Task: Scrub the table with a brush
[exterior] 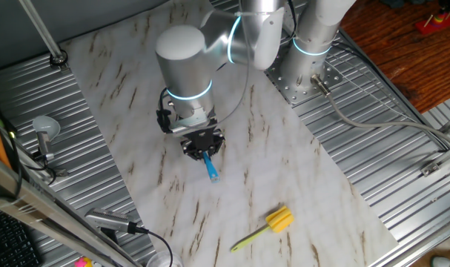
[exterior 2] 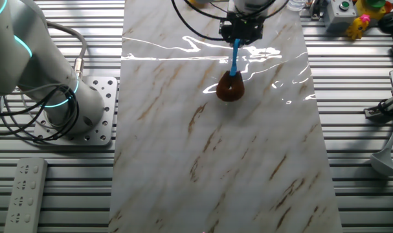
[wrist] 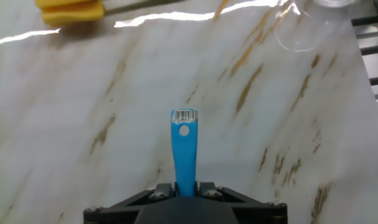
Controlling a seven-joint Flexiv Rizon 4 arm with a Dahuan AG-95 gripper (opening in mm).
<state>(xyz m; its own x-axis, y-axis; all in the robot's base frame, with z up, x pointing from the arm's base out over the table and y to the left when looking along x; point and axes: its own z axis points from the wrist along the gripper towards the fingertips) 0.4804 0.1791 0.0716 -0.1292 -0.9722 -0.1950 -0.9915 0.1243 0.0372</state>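
The table [exterior: 284, 163] is a white marble-look surface with brown streaks, also seen in the other fixed view [exterior 2: 183, 162] and the hand view [wrist: 83, 124]. My gripper [exterior: 203, 145] is shut on the brush by its slim light-blue handle [exterior: 210, 170]. In the other fixed view the gripper [exterior 2: 240, 31] holds the handle [exterior 2: 234, 58] tilted, with the brown bristle head [exterior 2: 230, 87] pressed on the table. In the hand view the handle [wrist: 184, 149] sticks out from between the jaws, which stand closed against it, with a barcode label at its tip; the bristle head is hidden there.
A yellow-headed brush [exterior: 273, 224] with a yellow-green handle lies on the table near the front, also at the top left of the hand view [wrist: 70, 11]. Ribbed grey metal [exterior: 402, 170] borders the table. The arm's base [exterior: 310, 70] stands at the back.
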